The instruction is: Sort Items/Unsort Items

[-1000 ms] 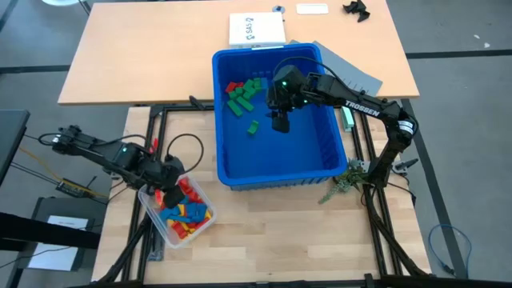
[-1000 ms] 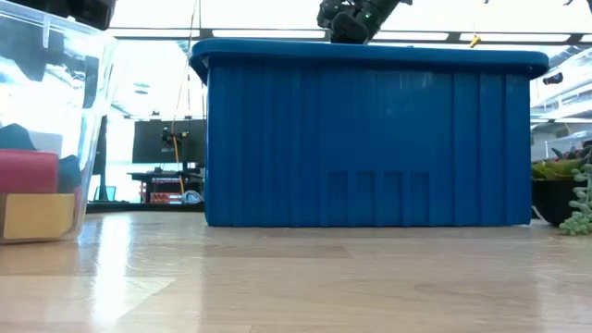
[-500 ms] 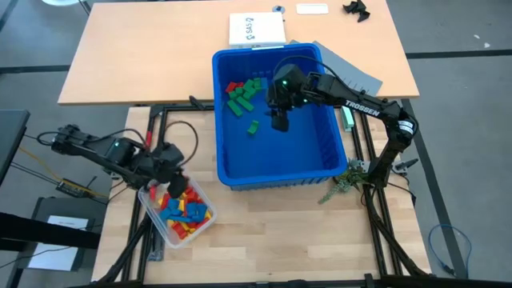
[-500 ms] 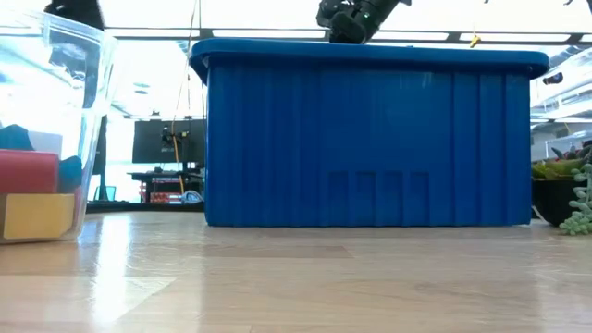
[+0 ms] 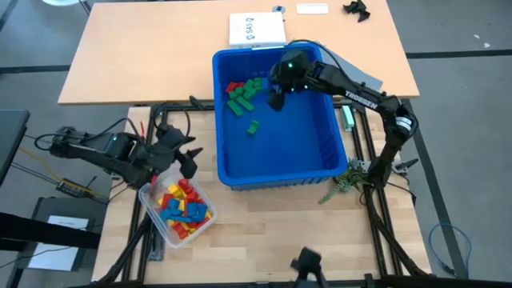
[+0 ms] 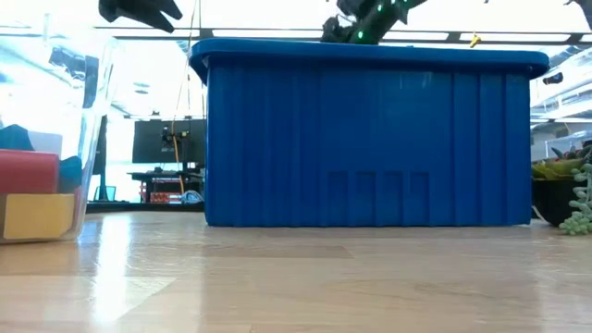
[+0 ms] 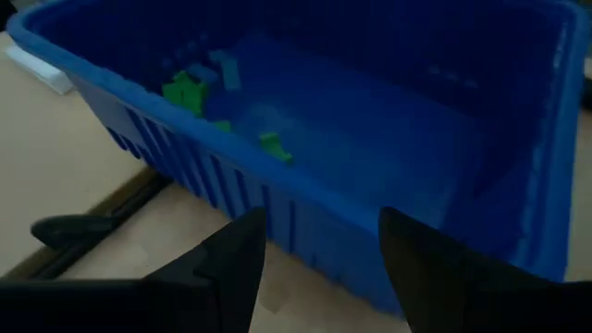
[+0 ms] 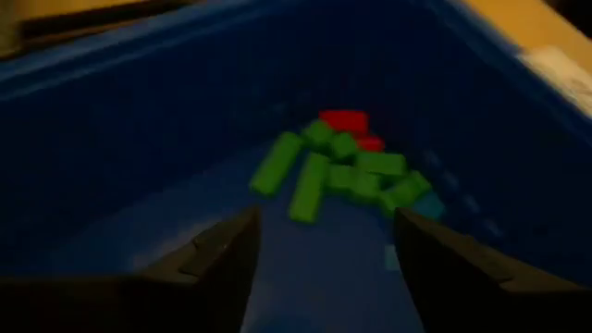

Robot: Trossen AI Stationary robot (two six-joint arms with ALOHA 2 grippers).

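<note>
The items are small toy blocks. Green and red ones [image 5: 242, 94] lie heaped in the far left corner of the blue bin [image 5: 320, 152], with one green block [image 5: 253, 126] lying apart from them. Several red, yellow and blue ones [image 5: 182, 206] fill a clear container [image 5: 152, 200] on the near left. My right gripper [image 5: 276, 100] hovers open above the bin beside the heap [image 8: 338, 171], nothing between its fingers [image 8: 324, 231]. My left gripper [image 5: 186, 156] is open and empty, raised between the container and the bin, facing the bin's wall [image 7: 277, 199].
A white labelled box [image 5: 257, 30] lies on the far table behind the bin. Grey sheets [image 5: 356, 74] stick out behind the bin's right corner. A small plant [image 5: 344, 180] sits by the bin's near right corner. A dark object [image 5: 305, 262] shows at the near edge.
My left gripper has risen out of the clear container, moved toward the blue bin and turned to face it. My right gripper has moved toward the bin's far edge, nearer the green heap. A dark object has appeared at the near edge.
</note>
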